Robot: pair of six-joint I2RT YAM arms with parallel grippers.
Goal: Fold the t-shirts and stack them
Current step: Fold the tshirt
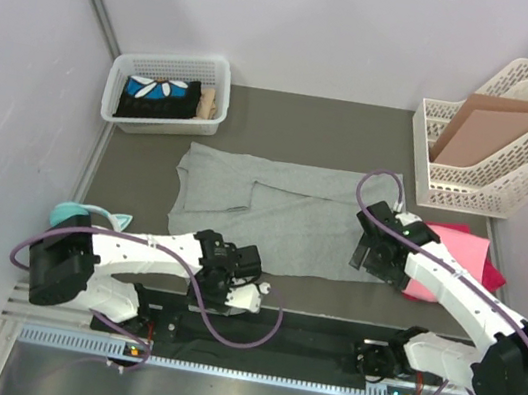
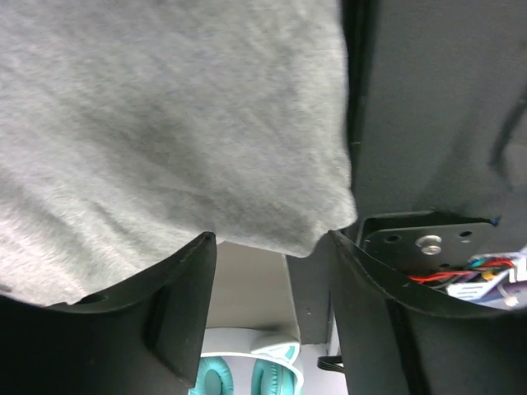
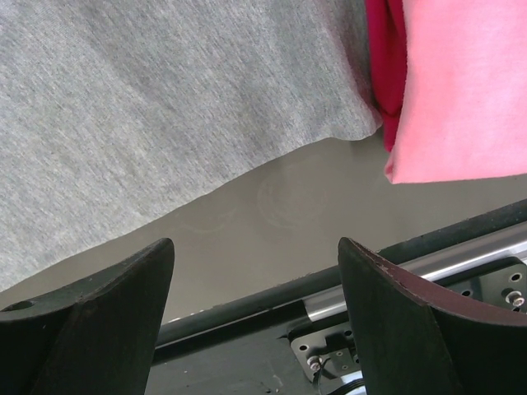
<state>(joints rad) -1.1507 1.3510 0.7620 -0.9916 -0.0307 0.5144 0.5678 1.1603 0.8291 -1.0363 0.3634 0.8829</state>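
The grey t-shirt (image 1: 291, 217) lies flat mid-table, long axis running left to right, with a flap folded over at its left end (can't make out which end has the collar). The pink t-shirt (image 1: 458, 252) and magenta t-shirt (image 1: 494, 277) sit just off its right end, partly under the right arm. The left gripper (image 2: 270, 247) is at the near-left corner, fingers apart, with the cloth's corner showing between them but not clamped. The right gripper (image 3: 255, 243) hangs over the near-right corner, fingers wide apart above bare table (image 1: 144, 188). The surface is a dark grey mat with pale walls all round. There's a white basket (image 1: 160, 122) back left, a file rack (image 1: 479, 183) holding a cardboard sheet (image 1: 505, 121) back right, and teal headphones (image 1: 66, 215) near left
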